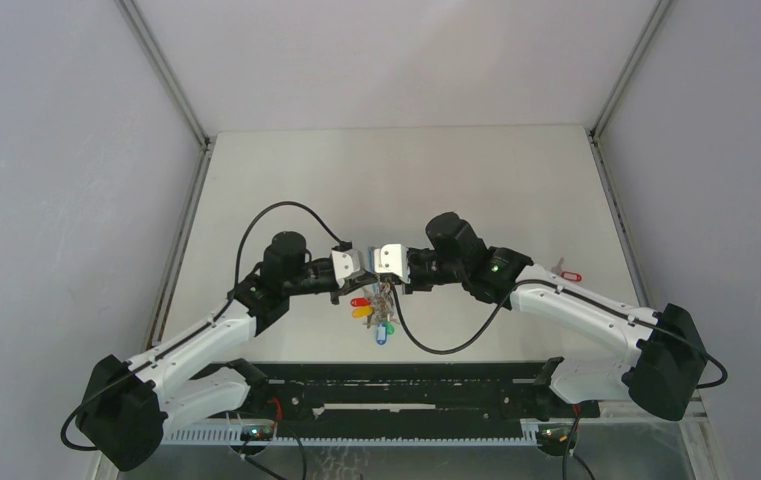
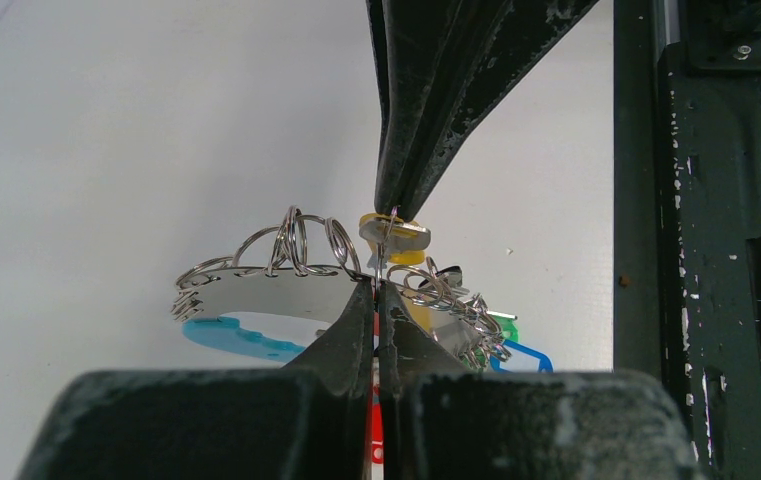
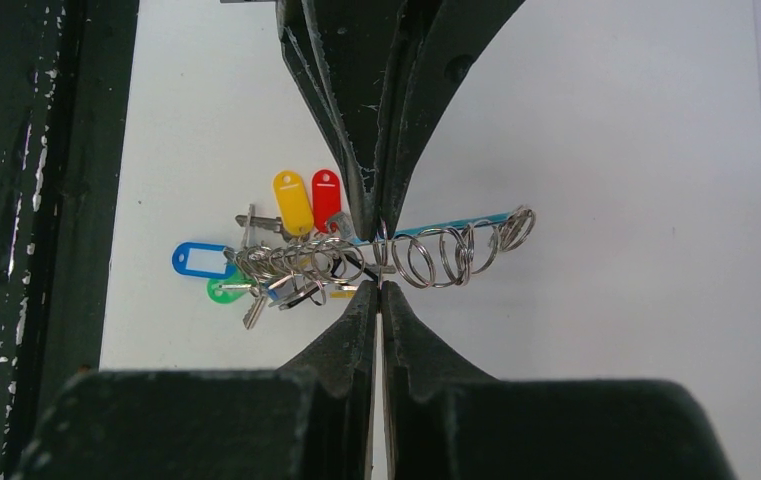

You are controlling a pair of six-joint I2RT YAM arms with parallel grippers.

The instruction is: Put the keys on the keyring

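The keyring (image 1: 376,300) hangs above the table between both grippers, with red, yellow and blue tags dangling under it. In the left wrist view it is a grey loop (image 2: 256,295) with a cyan section and several small wire rings. My left gripper (image 2: 376,287) is shut on its edge. My right gripper (image 2: 394,208) comes in from above, shut on the small ring of a silver key with a yellow tag (image 2: 396,235), right at the loop. In the right wrist view the right gripper (image 3: 378,287) pinches a thin ring beside the keyring (image 3: 426,250). A second key with a red tag (image 1: 567,274) lies on the table to the right.
A black rail (image 1: 406,385) runs along the near edge of the table, in front of the arm bases. It also shows in the left wrist view (image 2: 706,200) and the right wrist view (image 3: 16,200). Grey walls close in both sides.
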